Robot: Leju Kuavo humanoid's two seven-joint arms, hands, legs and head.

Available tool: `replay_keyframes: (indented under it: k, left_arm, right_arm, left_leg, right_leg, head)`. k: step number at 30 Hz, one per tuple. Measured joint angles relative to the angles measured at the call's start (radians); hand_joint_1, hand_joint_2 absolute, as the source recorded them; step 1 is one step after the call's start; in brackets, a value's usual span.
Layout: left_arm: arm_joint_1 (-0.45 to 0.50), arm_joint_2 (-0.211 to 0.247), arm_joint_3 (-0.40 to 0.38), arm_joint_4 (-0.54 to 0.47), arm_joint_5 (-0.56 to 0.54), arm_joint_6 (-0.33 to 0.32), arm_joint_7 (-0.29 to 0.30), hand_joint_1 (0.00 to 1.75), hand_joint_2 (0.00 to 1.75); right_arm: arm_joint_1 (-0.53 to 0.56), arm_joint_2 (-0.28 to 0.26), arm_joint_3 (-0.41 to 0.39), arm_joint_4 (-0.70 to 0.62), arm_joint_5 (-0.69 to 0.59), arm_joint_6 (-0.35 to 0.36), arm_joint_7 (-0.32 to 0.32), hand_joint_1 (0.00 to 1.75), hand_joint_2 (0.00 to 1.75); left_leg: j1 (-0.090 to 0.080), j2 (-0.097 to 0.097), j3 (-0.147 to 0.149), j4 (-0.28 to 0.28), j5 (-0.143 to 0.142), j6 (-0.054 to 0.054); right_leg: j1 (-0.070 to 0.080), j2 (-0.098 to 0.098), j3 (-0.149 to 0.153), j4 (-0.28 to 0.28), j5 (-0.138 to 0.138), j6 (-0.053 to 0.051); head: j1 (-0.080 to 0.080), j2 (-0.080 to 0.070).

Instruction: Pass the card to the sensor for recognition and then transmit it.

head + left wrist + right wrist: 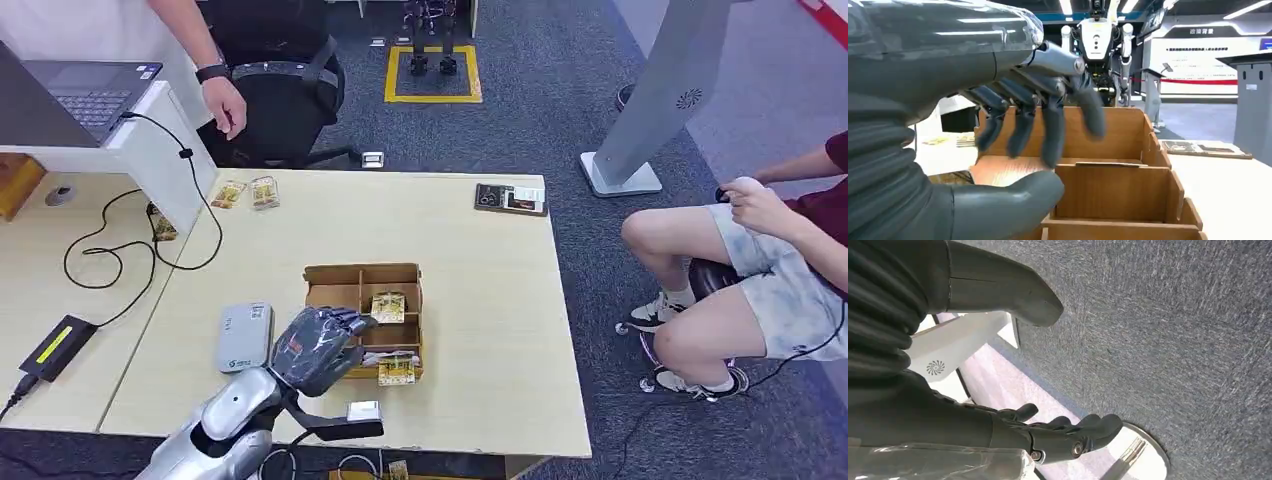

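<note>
A brown divided box [326, 285] stands in the middle of the light table [480, 330]. Yellow-printed cards lie in it: one [389, 306] in a middle compartment, another [396, 373] at the near edge. My left hand [318, 345] hovers over the box's near-left part, fingers spread and curved downward, holding nothing. From the left wrist camera my left hand [1013, 125] hangs above the wooden compartments [1118, 185] with the thumb below. A grey sensor device [245, 336] lies just left of the box. My right hand [1058, 432] hangs over grey carpet, empty, fingers loosely apart.
More cards [247, 193] lie at the table's far left near a white stand holding a laptop [85, 90]. A dark tray [511, 198] sits at the far edge. One person stands behind the table by an office chair [285, 95]; another person [750, 260] sits to the right.
</note>
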Motion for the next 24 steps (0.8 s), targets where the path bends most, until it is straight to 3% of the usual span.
replay_keyframes:
  k: [14, 21, 24]
  left_arm:
    - [0.0, -0.002, 0.001, 0.0, 0.009, -0.04, 0.0, 0.0, 1.75]
    - [0.0, -0.002, 0.003, 0.0, 0.0, -0.021, 0.0, 0.0, 1.75]
    - [0.001, -0.005, 0.006, 0.0, -0.045, 0.026, 0.026, 0.0, 1.75]
  right_arm:
    - [0.001, 0.0, -0.009, -0.002, 0.0, 0.0, 0.001, 0.0, 1.75]
    - [0.006, 0.0, -0.009, -0.002, 0.0, 0.0, 0.001, 0.0, 1.75]
    - [0.008, 0.0, -0.01, -0.003, 0.0, 0.0, -0.003, 0.0, 1.75]
  left_leg:
    - [0.0, 0.0, 0.0, 0.0, 0.0, 0.0]
    - [0.0, 0.0, 0.0, 0.0, 0.0, 0.0]
    - [0.0, 0.0, 0.0, 0.0, 0.0, 0.0]
  right_leg:
    - [0.0, 0.0, 0.0, 0.0, 0.0, 0.0]
    - [0.0, 0.0, 0.0, 0.0, 0.0, 0.0]
    - [0.0, 0.0, 0.0, 0.0, 0.0, 0.0]
  head:
    - [0.0, 0.0]
    - [0.0, 0.0]
    - [0.0, 0.0]
